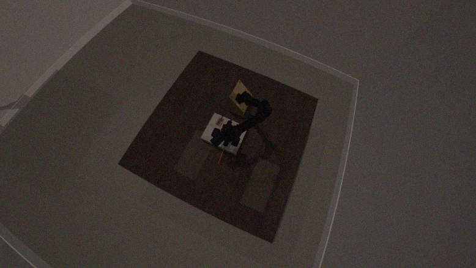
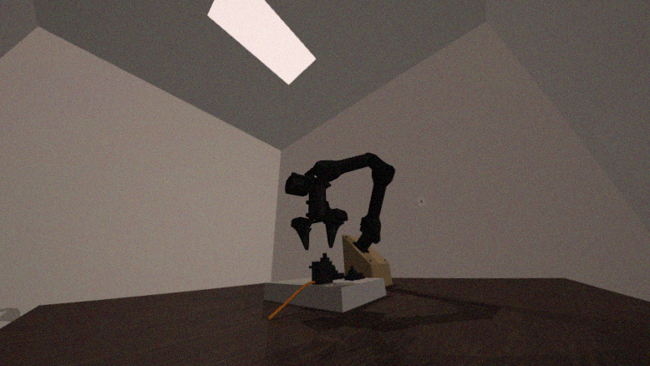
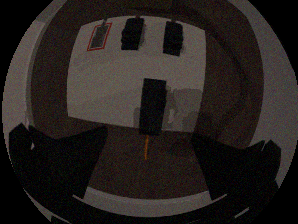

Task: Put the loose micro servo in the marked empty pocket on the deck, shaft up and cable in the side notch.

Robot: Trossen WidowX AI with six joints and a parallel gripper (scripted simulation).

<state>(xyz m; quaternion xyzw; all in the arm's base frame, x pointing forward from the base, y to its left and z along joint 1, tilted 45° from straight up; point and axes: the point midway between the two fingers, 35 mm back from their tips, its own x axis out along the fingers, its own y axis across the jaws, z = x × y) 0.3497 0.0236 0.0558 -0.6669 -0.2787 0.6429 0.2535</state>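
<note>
Both gripper (image 2: 317,238) fingers wide apart, empty

Dark wooden table top (image 2: 500,327) under dim light. Tan wedge-shaped block (image 2: 370,266) standing on it toward the back. Two seated black units (image 3: 132,34) side by side in the pale slab. Bright rectangular ceiling panel (image 2: 261,38) overhead; plain grey walls (image 2: 114,190) around.

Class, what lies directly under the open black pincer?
Under the open black pincer, apart from it, stands the loose dark micro servo on the pale grey deck block, orange cable trailing off. The servo's underside is hidden.
</note>
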